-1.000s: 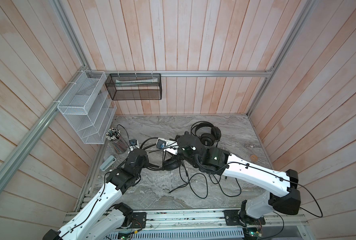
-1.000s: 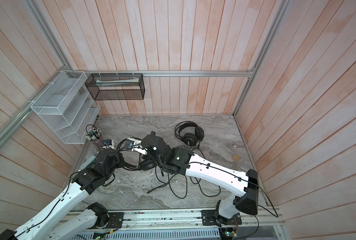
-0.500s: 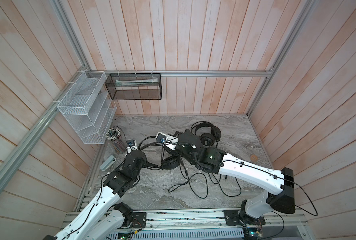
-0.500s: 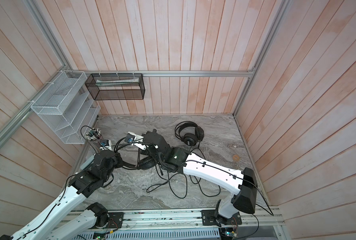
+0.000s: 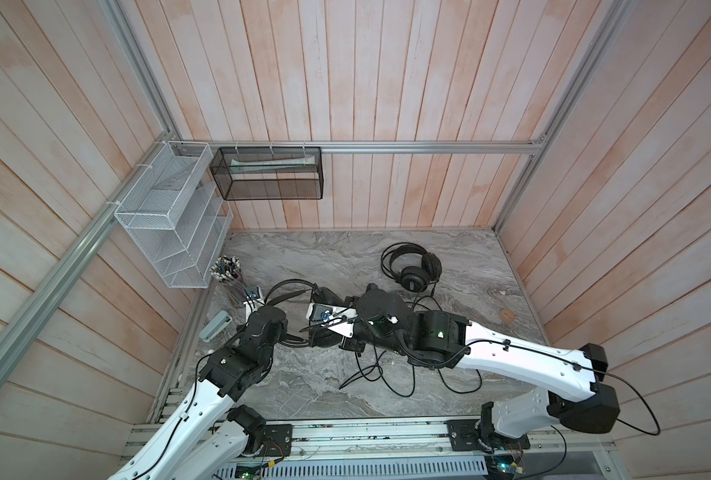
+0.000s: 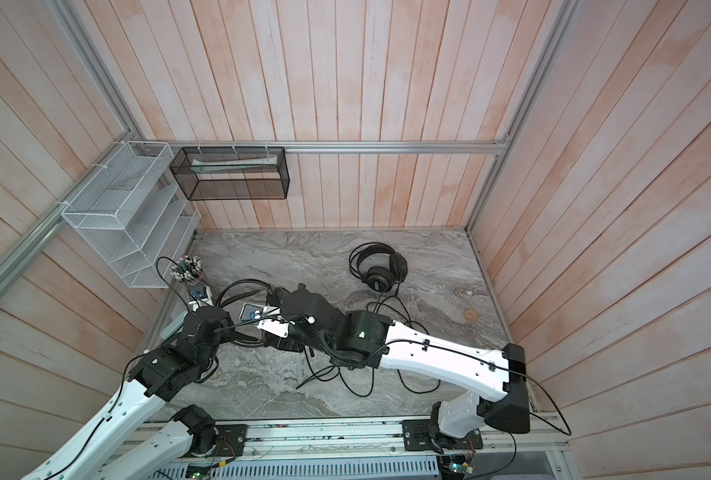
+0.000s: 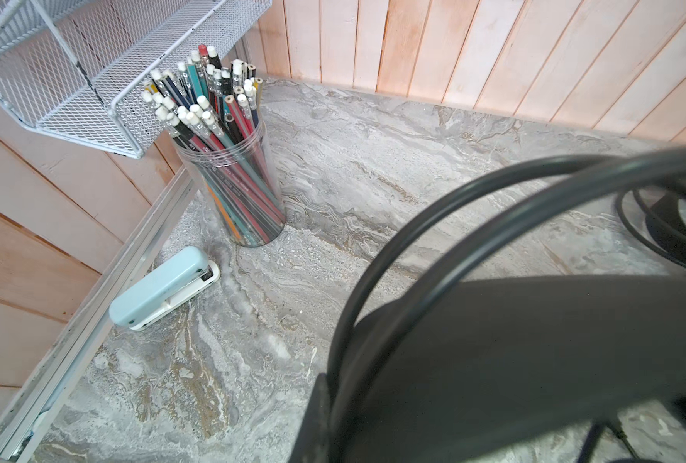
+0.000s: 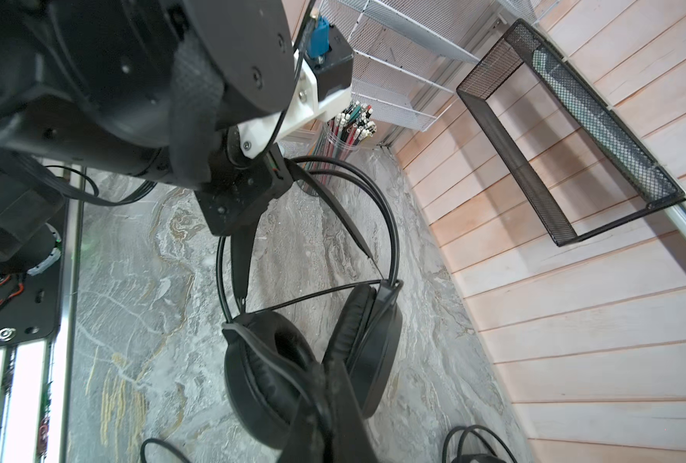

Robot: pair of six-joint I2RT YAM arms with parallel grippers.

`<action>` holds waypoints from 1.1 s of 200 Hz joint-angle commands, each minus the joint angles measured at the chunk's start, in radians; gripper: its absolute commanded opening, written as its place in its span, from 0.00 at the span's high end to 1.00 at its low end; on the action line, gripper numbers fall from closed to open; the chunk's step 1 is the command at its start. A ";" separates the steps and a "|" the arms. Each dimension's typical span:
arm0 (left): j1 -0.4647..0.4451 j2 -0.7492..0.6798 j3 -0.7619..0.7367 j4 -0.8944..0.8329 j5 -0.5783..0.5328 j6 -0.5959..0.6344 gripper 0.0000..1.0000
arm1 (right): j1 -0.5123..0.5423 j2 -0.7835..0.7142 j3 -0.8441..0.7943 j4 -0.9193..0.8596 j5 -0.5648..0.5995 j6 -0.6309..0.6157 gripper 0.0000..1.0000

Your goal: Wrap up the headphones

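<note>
Right wrist pulled back toward 6 o'clock since half a second ago; left arm barely shifted. Left gripper (image 8: 240,280) is pinched closed on the wire headband of the smooth-cupped headset (image 8: 263,362), holding it at roughly 9 o'clock of table centre, between both wrists. Right gripper (image 8: 324,375) is closed too, tips tight against the ear pads. The thin cable (image 8: 317,295) is stretched across the cups and runs into those tips, so it looks like the cable is what it holds. Cups sit low over the marble top (image 5: 303,257), contact unclear. Loose cable loops trail toward 6 o'clock. Grille-backed headset (image 5: 414,277) lies flat at 1 o'clock, well apart from both grippers. Pencil cup (image 7: 237,188) and stapler (image 7: 160,288) at the 9 o'clock edge.
</note>
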 commanded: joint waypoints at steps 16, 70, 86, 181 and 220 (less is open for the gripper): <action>0.002 -0.026 0.017 0.042 -0.006 -0.030 1.00 | -0.003 -0.042 -0.011 -0.105 0.005 0.078 1.00; 0.000 -0.042 0.000 0.077 0.068 0.013 1.00 | -0.118 -0.042 0.016 -0.057 0.012 -0.005 1.00; 0.000 -0.040 -0.006 0.089 0.088 0.023 1.00 | -0.148 -0.024 0.052 -0.045 -0.013 -0.038 1.00; -0.013 -0.017 -0.021 0.139 0.204 0.069 1.00 | -0.230 0.197 0.287 -0.002 -0.052 -0.182 1.00; -0.015 -0.026 -0.024 0.146 0.219 0.074 1.00 | -0.275 0.244 0.302 0.071 0.008 -0.202 1.00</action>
